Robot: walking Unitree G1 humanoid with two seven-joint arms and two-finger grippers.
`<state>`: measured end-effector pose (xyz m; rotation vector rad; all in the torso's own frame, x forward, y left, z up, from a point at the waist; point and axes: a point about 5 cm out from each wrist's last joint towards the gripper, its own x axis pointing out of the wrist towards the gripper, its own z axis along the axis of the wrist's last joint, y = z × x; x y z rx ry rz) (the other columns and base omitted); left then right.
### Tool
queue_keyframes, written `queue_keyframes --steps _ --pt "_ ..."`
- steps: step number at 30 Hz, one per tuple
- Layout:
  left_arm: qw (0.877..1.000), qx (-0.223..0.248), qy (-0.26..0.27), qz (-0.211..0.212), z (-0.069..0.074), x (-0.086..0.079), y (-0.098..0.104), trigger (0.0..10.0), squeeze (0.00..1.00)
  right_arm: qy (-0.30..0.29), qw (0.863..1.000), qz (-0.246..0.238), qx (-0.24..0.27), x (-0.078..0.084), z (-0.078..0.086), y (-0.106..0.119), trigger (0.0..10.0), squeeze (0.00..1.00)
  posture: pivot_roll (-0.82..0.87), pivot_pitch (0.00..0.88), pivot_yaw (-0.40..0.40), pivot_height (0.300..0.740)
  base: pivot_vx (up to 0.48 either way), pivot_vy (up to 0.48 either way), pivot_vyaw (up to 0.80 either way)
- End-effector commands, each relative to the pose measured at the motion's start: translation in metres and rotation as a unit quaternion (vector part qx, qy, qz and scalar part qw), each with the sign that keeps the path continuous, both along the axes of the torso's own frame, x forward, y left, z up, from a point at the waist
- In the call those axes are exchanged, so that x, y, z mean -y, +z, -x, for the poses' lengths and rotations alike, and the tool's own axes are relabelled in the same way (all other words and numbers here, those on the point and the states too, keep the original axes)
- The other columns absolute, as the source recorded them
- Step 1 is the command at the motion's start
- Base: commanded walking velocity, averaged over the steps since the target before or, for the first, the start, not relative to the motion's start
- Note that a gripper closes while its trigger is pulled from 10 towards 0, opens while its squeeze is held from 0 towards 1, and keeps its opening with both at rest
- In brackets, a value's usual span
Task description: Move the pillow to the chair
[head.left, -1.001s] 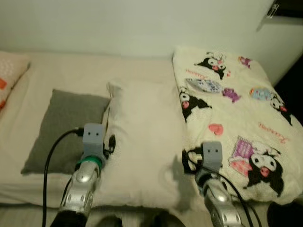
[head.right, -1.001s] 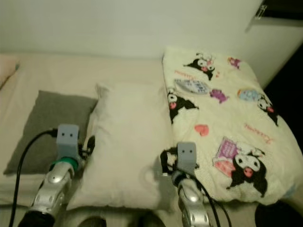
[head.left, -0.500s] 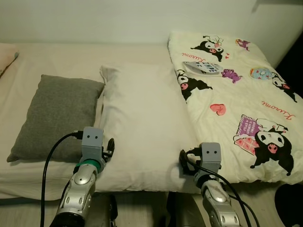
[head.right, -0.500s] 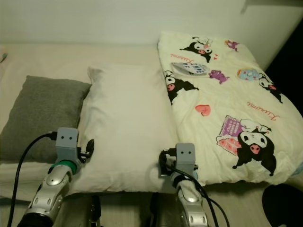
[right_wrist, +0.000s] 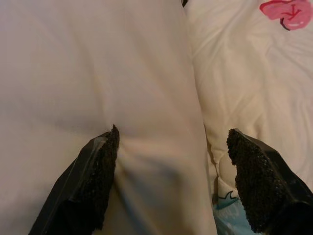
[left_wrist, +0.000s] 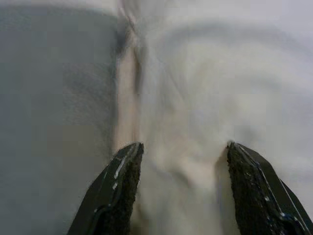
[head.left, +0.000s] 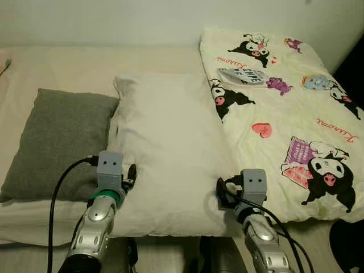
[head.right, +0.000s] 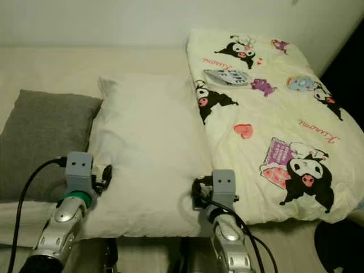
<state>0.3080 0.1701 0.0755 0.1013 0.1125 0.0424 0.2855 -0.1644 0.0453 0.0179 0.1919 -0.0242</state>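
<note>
A large white pillow [head.left: 170, 148] lies on the bed between a grey pillow and a printed blanket. My left gripper [left_wrist: 183, 147] is open at the white pillow's near left corner. Its two fingers straddle the pillow's left edge [left_wrist: 132, 73], beside the grey pillow. My right gripper [right_wrist: 173, 131] is open at the near right corner. One of its fingers [right_wrist: 98, 176] rests over the white pillow [right_wrist: 88, 73] and the other over the blanket [right_wrist: 254, 78]. Both silver arms reach up from the bottom of the eye views, left [head.left: 96, 222] and right [head.left: 259, 233].
A grey pillow [head.left: 54, 142] lies against the white one on the left. A cream blanket with cartoon prints [head.left: 296, 125] covers the right of the bed, with a small printed packet [head.left: 243, 75] on it. A pale wall [head.left: 142, 20] runs behind. Dark floor [head.left: 348, 250] shows at bottom right.
The whole picture has shifted as the camera moved, so the bed sits higher in view. Both grippers stay open at the white pillow's near corners.
</note>
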Motion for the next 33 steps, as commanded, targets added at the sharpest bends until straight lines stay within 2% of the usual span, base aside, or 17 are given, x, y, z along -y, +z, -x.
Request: queue_keyframes --steps 1,5,8,10,11,12,14,15,16,18,20,24,27,28,29,32,33 --pt "0.999 0.033 0.008 -0.016 -0.004 -0.004 0.011 10.0 0.0 -0.024 1.0 -0.017 0.012 0.008 -0.003 0.004 10.0 0.0 0.01 0.05 -0.01 0.592 0.0 0.0 0.0" --pt "0.999 0.048 0.02 -0.017 -0.009 -0.011 0.016 10.0 0.0 -0.035 0.998 -0.031 0.032 0.012 -0.01 0.012 10.0 0.0 0.01 0.055 -0.009 0.592 0.0 0.0 0.0" --pt "0.998 0.045 0.052 -0.013 -0.018 -0.026 0.019 10.0 0.0 -0.057 0.996 -0.047 0.055 0.023 -0.025 0.024 10.0 0.0 0.0 0.074 -0.004 0.592 0.0 0.0 0.0" --pt "0.997 0.03 0.072 0.014 -0.028 -0.043 0.018 10.0 0.01 -0.093 0.99 -0.084 0.064 0.036 -0.044 0.037 10.0 0.0 -0.02 0.114 0.0 0.592 0.0 0.0 0.0" --pt "0.996 0.024 0.073 0.036 -0.03 -0.045 0.017 10.0 0.75 -0.101 0.988 -0.101 0.061 0.038 -0.048 0.038 10.0 0.0 -0.02 0.114 0.0 0.592 0.0 0.0 0.0" --pt "0.996 0.022 0.073 0.05 -0.032 -0.047 0.018 10.0 1.0 -0.103 0.986 -0.12 0.059 0.039 -0.052 0.04 10.0 0.0 -0.02 0.134 0.002 0.592 0.0 0.0 0.0" --pt "0.995 0.022 0.07 0.064 -0.034 -0.047 0.018 10.0 1.0 -0.102 0.984 -0.131 0.059 0.039 -0.054 0.041 10.0 0.0 -0.02 0.134 0.002 0.592 0.0 0.0 0.0" --pt "0.995 0.022 0.067 0.072 -0.036 -0.047 0.018 10.0 1.0 -0.102 0.983 -0.141 0.059 0.039 -0.056 0.042 10.0 0.13 -0.02 0.134 0.002 0.592 0.0 0.0 0.0" --pt "0.994 0.024 0.067 0.078 -0.037 -0.049 0.02 10.0 1.0 -0.103 0.978 -0.172 0.063 0.04 -0.059 0.045 10.0 1.0 -0.02 0.166 0.006 0.592 0.0 0.0 0.0" --pt "0.993 0.026 0.067 0.096 -0.04 -0.049 0.021 10.0 1.0 -0.106 0.972 -0.2 0.065 0.042 -0.063 0.047 10.0 1.0 -0.02 0.175 0.009 0.592 0.0 0.0 0.0" --pt "0.986 0.036 0.056 0.154 -0.047 -0.049 0.028 10.0 1.0 -0.098 0.957 -0.263 0.068 0.043 -0.071 0.053 10.0 1.0 -0.03 0.198 0.017 0.592 0.0 0.0 0.0" --pt "0.983 0.039 0.028 0.18 -0.053 -0.044 0.033 10.0 1.0 -0.087 0.949 -0.295 0.067 0.041 -0.075 0.055 10.0 1.0 -0.03 0.221 0.027 0.592 0.0 0.0 0.0" --pt "0.979 0.041 -0.008 0.201 -0.06 -0.038 0.038 10.0 1.0 -0.076 0.932 -0.348 0.071 0.037 -0.08 0.057 10.0 1.0 -0.03 0.239 0.034 0.592 0.0 0.0 0.0" --pt "0.977 0.039 -0.012 0.21 -0.061 -0.038 0.039 10.0 1.0 -0.069 0.92 -0.38 0.073 0.034 -0.081 0.057 10.0 1.0 -0.03 0.249 0.04 0.592 0.0 0.0 0.0" --pt "0.977 0.039 -0.012 0.21 -0.061 -0.038 0.039 10.0 1.0 -0.069 0.92 -0.38 0.073 0.034 -0.081 0.057 10.0 1.0 -0.03 0.249 0.04 0.592 0.0 0.0 0.0" --pt "0.97 0.032 -0.017 0.242 -0.061 -0.038 0.036 10.0 1.0 -0.044 0.895 -0.437 0.074 0.026 -0.082 0.057 10.0 1.0 -0.04 0.256 0.049 0.592 0.0 0.0 0.0" --pt "0.97 0.032 -0.017 0.242 -0.061 -0.038 0.036 10.0 1.0 -0.044 0.895 -0.437 0.074 0.026 -0.082 0.057 10.0 1.0 -0.04 0.256 0.049 0.592 0.0 0.0 0.0"
